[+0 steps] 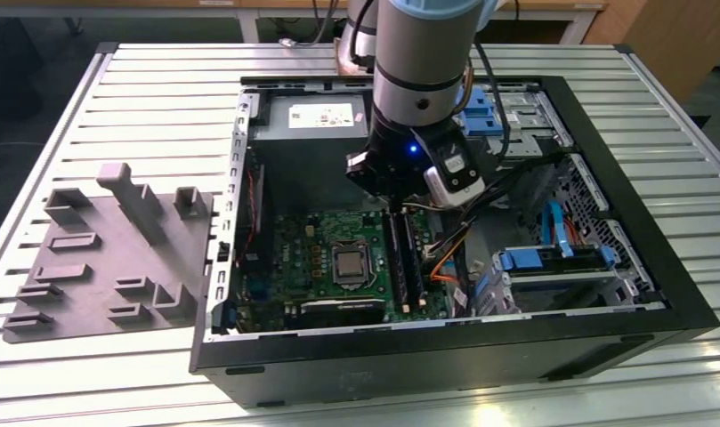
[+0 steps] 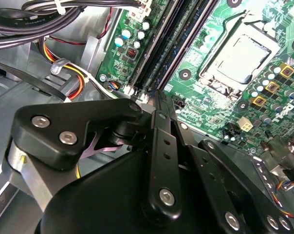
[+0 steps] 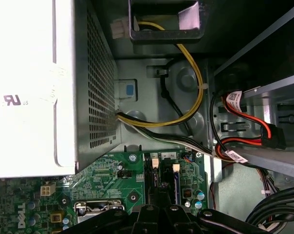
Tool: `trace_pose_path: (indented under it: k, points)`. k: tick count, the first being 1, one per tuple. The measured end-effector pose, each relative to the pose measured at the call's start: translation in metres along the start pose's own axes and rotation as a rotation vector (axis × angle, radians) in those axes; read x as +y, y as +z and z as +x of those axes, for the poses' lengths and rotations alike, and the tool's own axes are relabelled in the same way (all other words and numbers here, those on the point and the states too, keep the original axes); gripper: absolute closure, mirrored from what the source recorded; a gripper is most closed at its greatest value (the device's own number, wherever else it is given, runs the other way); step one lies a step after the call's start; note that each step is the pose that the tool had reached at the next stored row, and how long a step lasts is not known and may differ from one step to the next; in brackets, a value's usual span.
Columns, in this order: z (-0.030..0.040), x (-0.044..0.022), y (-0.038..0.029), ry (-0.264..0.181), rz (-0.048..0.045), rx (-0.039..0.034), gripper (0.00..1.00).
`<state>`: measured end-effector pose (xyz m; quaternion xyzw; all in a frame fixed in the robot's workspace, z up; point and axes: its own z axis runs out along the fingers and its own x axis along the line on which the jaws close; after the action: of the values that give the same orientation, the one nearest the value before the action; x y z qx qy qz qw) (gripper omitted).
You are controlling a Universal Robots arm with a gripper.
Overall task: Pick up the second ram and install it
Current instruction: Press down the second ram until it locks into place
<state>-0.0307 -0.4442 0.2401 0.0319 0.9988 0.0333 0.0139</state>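
Observation:
In the exterior view my gripper (image 1: 409, 212) reaches down into the open computer case (image 1: 597, 342), over the far end of the memory slots on the green motherboard (image 1: 306, 258). The second ram (image 1: 398, 256) is a long dark stick lying along the slot beside the processor socket (image 1: 350, 265). In the second wrist view the black fingers (image 2: 159, 146) are drawn together, and the gripper (image 2: 156, 100) points at the end of that ram (image 2: 186, 44). I see nothing between the fingers. Another dark stick (image 1: 416, 267) lies in the neighbouring slot.
A silver power supply (image 3: 35, 87) sits at the far end of the case, with yellow and black cables (image 3: 195, 92) running past it. Blue drive brackets (image 1: 537, 260) and orange cables (image 1: 445, 267) lie to the exterior view's right. A grey fixture with upright blocks (image 1: 110, 258) stands outside the case.

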Motion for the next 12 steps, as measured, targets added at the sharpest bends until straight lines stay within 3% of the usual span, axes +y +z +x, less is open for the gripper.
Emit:
trace_pose_path:
  k: [12]
  points:
    - [0.0001,-0.0002,0.0034,0.002,0.0000,-0.0001,0.89]
